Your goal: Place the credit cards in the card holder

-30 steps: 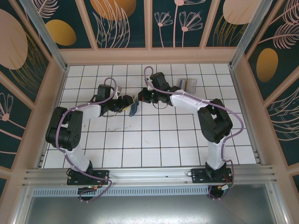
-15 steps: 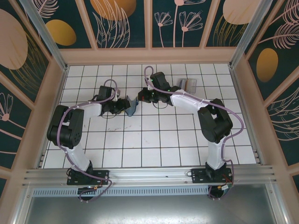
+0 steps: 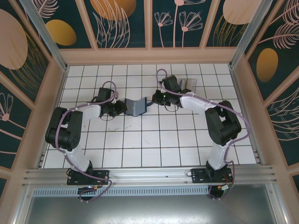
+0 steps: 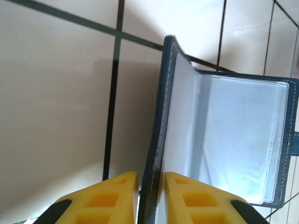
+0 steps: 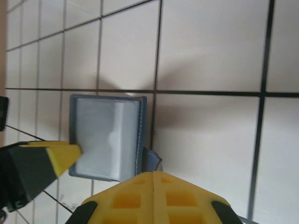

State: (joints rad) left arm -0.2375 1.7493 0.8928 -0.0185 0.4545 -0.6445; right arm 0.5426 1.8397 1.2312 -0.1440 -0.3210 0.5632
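The navy card holder (image 3: 136, 107) stands open in a V on the tiles, its pale blue-grey inside (image 4: 233, 140) showing. My left gripper (image 3: 125, 108) is closing on its left flap: in the left wrist view the navy cover edge sits between the yellow fingers, at the left gripper (image 4: 151, 179). My right gripper (image 3: 153, 99) is shut on the strap tab, just right of the wallet. In the right wrist view the card holder (image 5: 105, 135) lies ahead-left, and its strap tab (image 5: 152, 161) is right at the right gripper (image 5: 154, 173) tips. Grey and beige credit cards (image 3: 188, 85) lie at the back right.
The cards rest in a clear plastic tray (image 3: 192, 82) behind the right arm's wrist. Wooden walls (image 3: 149, 55) close in the white tiled floor on three sides. Open tiles (image 3: 154, 140) stretch between the wallet and the arm bases.
The left gripper is closing on the wallet's flap. The right gripper drew back to the right, and the wallet went from nearly folded to standing open.
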